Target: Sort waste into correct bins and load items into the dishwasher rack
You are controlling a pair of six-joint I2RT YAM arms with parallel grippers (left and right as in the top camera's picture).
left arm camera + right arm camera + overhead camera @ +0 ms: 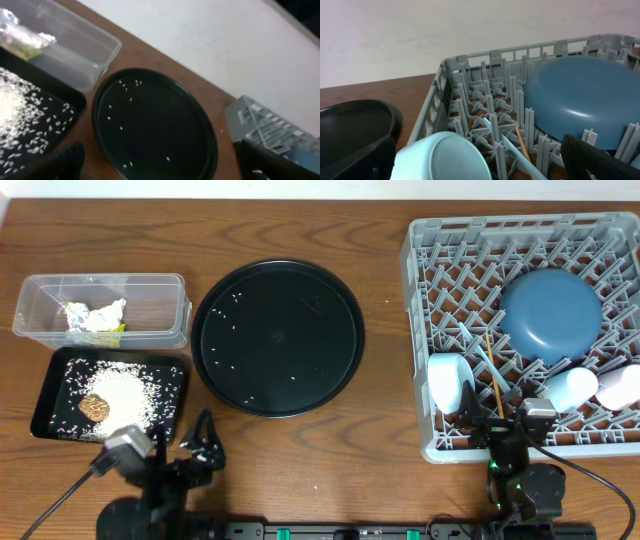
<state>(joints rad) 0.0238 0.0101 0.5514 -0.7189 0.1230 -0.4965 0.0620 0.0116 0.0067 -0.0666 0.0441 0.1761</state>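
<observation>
The grey dishwasher rack (pixel 430 330) holds a big blue upside-down bowl, a light blue bowl (pixel 450 380), two small pale cups (pixel 570 387), a white spoon (pixel 478 352) and a wooden chopstick (pixel 492 375). A clear tub (pixel 150 290) holds crumpled tissue and a wrapper (pixel 95 317). Rice and a brown lump (pixel 95 408) lie in the black rectangular tray (pixel 45 395). My left gripper (pixel 203 445) (pixel 165 170) is open and empty near the front edge. My right gripper (pixel 505 422) (pixel 480 170) is open at the rack's front edge, just before the light blue bowl (pixel 445 157) and touching nothing.
A large round black tray (pixel 277 380) with a few stray rice grains sits mid-table between the bins and the rack. In the left wrist view that round tray (pixel 155 125) lies straight ahead, with the clear tub (pixel 75 50) to its left.
</observation>
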